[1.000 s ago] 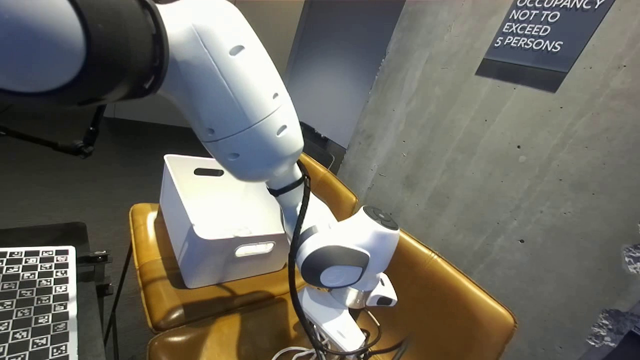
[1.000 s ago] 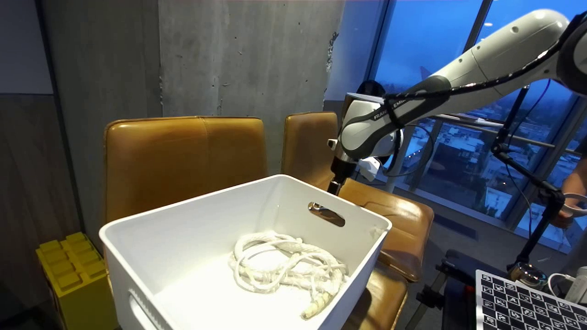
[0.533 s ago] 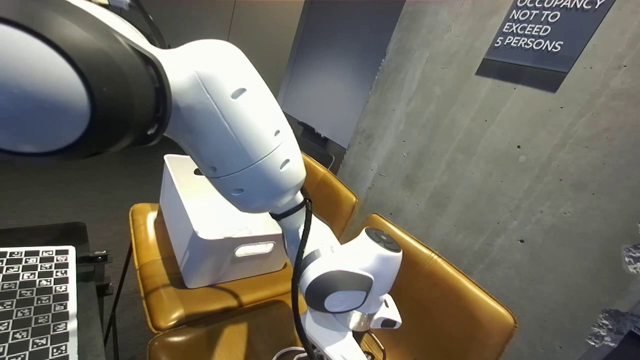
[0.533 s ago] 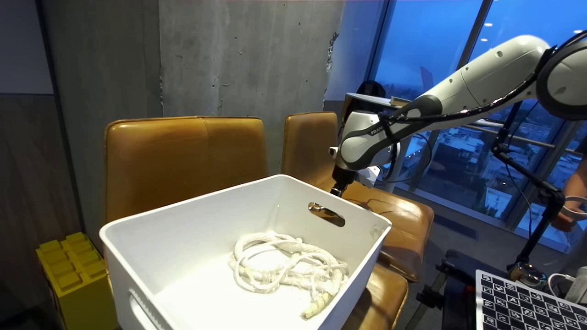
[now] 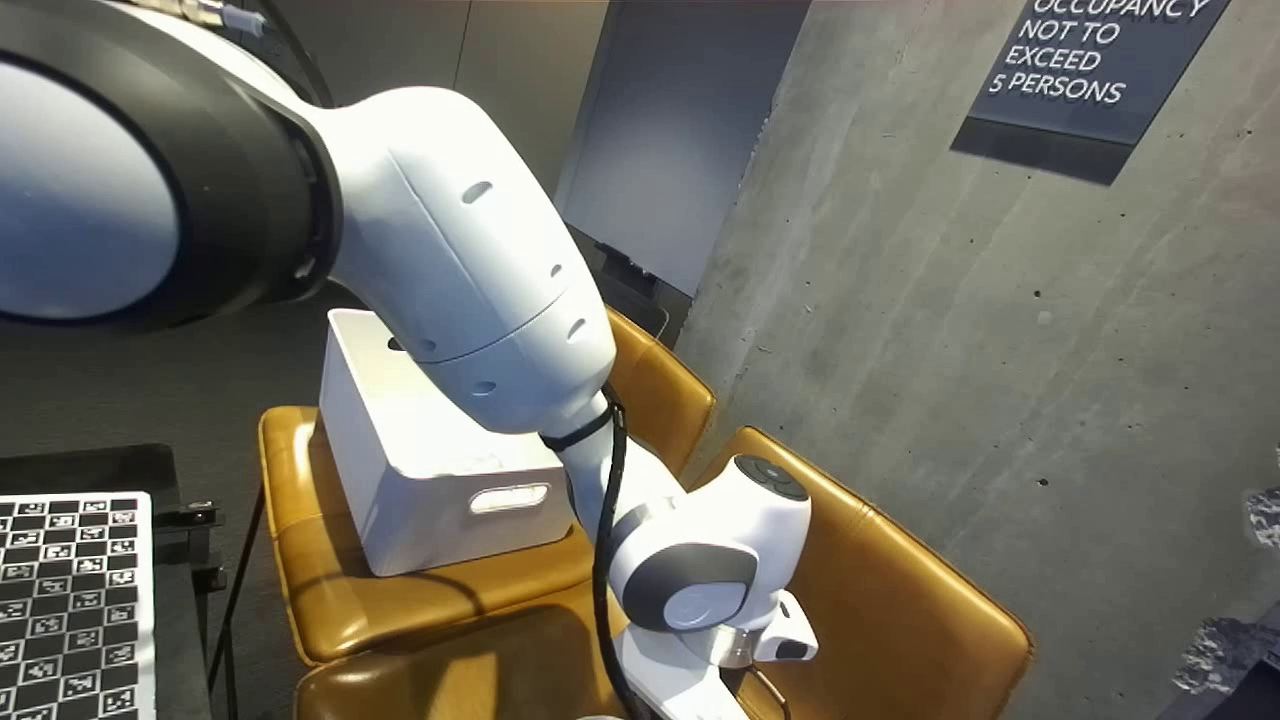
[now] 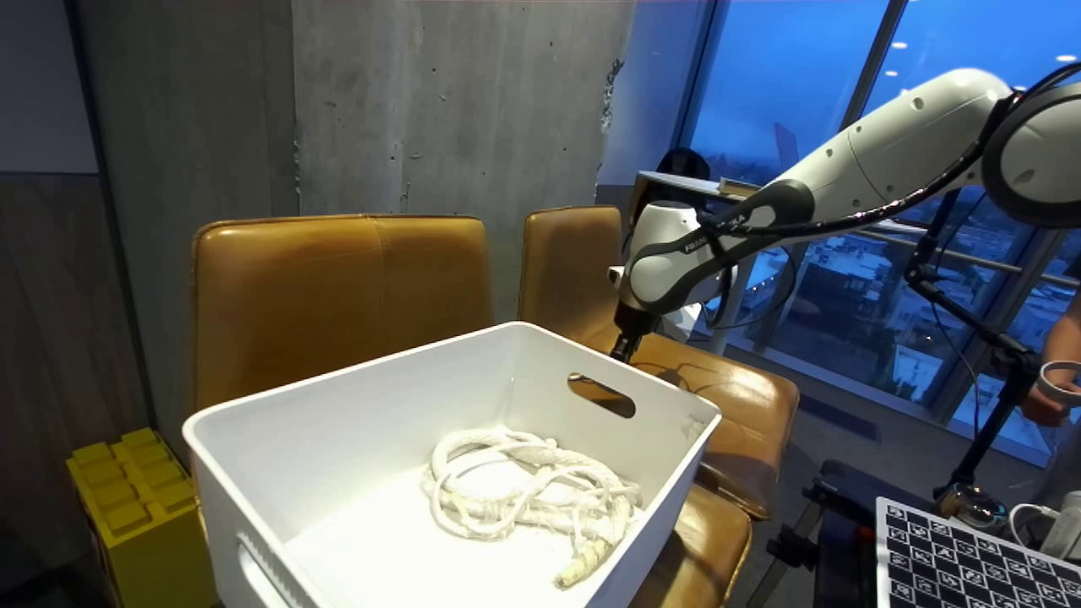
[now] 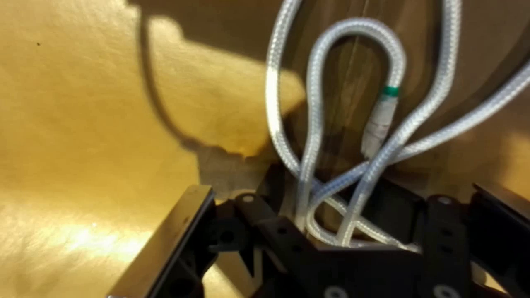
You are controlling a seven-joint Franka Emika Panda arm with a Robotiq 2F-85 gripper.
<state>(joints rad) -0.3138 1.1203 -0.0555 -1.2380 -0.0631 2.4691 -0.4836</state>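
My arm [image 5: 470, 270] bends over and slopes down to the wrist; my gripper [image 6: 623, 348] hangs above a tan leather chair [image 5: 880, 600], pointing downward with a slight lean; in an exterior view its tips are partly hidden behind the rim of a white box [image 6: 355, 414]. My fingers [image 7: 445, 223] stand partway apart, leaving a gap several strands wide; they look clamped on nothing, since strips of leather show among the strands in that gap; whether either pad brushes a strand, I cannot tell.

The white braided rope [image 7: 315, 103] lies between my fingers and ahead of their tips, over the leather; close to me its strands cross and bunch within the gap; farther out they spread into loops, with one strand trailing off past the right-hand finger of the wrist view. The loops' long axis runs straight out from my palm; the inner loop is a narrow arch, its closed bend farthest from me; beyond a green band [image 7: 391, 91], the taped end [image 7: 377, 124] points back toward the gap, canted slightly to the left-hand finger.

Beside my fingers, on the neighbouring chair [image 5: 330, 600], stands the box; a coiled white rope [image 6: 557, 456] lies inside it.
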